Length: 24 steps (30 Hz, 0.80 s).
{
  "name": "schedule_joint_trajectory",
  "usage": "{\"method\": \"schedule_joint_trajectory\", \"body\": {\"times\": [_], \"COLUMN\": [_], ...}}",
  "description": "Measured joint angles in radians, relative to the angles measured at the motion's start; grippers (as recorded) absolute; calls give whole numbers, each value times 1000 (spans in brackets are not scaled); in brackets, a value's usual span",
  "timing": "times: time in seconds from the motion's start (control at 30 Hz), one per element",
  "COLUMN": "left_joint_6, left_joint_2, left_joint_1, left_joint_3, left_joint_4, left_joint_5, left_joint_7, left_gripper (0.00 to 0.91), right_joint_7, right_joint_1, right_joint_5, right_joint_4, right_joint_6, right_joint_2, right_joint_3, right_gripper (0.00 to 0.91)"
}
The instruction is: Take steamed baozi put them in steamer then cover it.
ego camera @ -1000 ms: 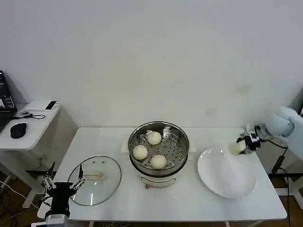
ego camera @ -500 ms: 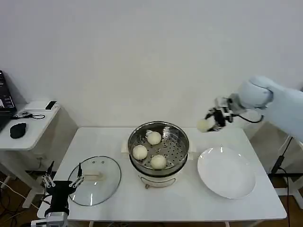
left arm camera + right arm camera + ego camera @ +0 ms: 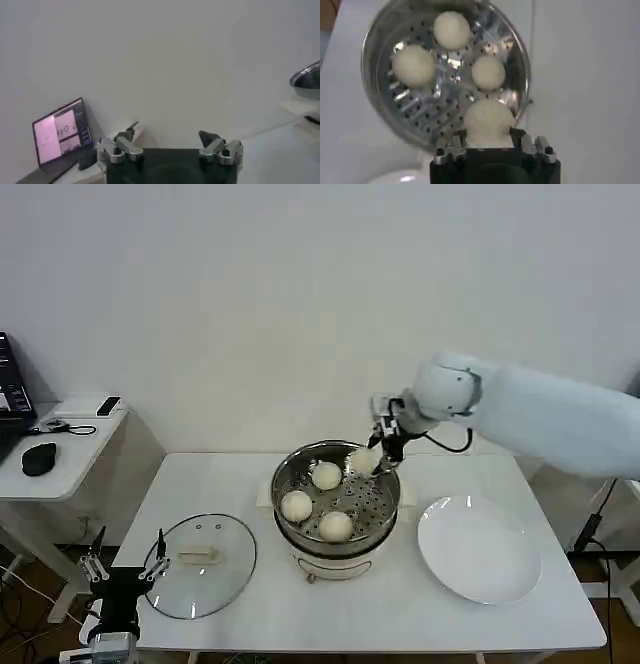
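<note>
Held bun: the fourth bun (image 3: 362, 460) sits clamped in the right hand (image 3: 374, 458), over the steamer's (image 3: 336, 496) back right rim.
Buns in tray: three buns (image 3: 451, 29) lie on the holed tray, apart from one another; the free patch is on the right.
Doing it well: judged from this, lower the bun onto that free patch, clear of the rim, and part the fingers only once it rests.
Lid: flat on the surface (image 3: 250, 604), left of the steamer; its oblong handle (image 3: 197, 557) runs left to right.
Plate: right of the steamer.
Left hand: (image 3: 118, 569) fingers apart, idle off the front left corner.
</note>
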<state>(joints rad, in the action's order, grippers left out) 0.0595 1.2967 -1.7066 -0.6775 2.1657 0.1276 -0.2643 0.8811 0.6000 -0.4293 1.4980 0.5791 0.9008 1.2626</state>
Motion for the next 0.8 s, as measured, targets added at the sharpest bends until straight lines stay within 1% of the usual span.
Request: {"method": "schedule_joint_trajectory", "body": {"times": [0.17, 0.3, 0.43, 0.63, 0.7, 0.73, 0.77, 0.8], "left_joint_6": [0, 1, 1, 1, 1, 1, 1, 1], "left_joint_2": [1, -2, -3, -1, -1, 0, 0, 0], "left_joint_1": [5, 7, 7, 8, 8, 7, 7, 7], "left_joint_3": [1, -2, -2, -4, -4, -4, -4, -4], "left_joint_4": [-4, -7, -10, -16, -16, -16, -16, -16], "left_joint_5": [0, 0, -1, -2, -2, -2, -2, -2], "left_joint_7": [0, 1, 1, 1, 1, 1, 1, 1], "left_gripper": [907, 907, 907, 907, 907, 907, 907, 907], "right_joint_7": [-12, -20, -25, -28, -28, -30, -32, -34], "right_joint_1": [-37, -72, -106, -145, -154, -159, -163, -166], "right_joint_5": [3, 16, 29, 44, 46, 47, 47, 47], "right_joint_4": [-27, -52, -78, -97, -99, -100, -100, -100], "right_joint_6": [22, 27, 32, 37, 40, 41, 41, 42], "right_joint_2": [23, 40, 58, 70, 70, 70, 70, 69], "right_joint_3": [3, -5, -18, -31, -37, -40, -44, -48], "right_gripper": [615, 625, 615, 625, 645, 856, 907, 907]}}
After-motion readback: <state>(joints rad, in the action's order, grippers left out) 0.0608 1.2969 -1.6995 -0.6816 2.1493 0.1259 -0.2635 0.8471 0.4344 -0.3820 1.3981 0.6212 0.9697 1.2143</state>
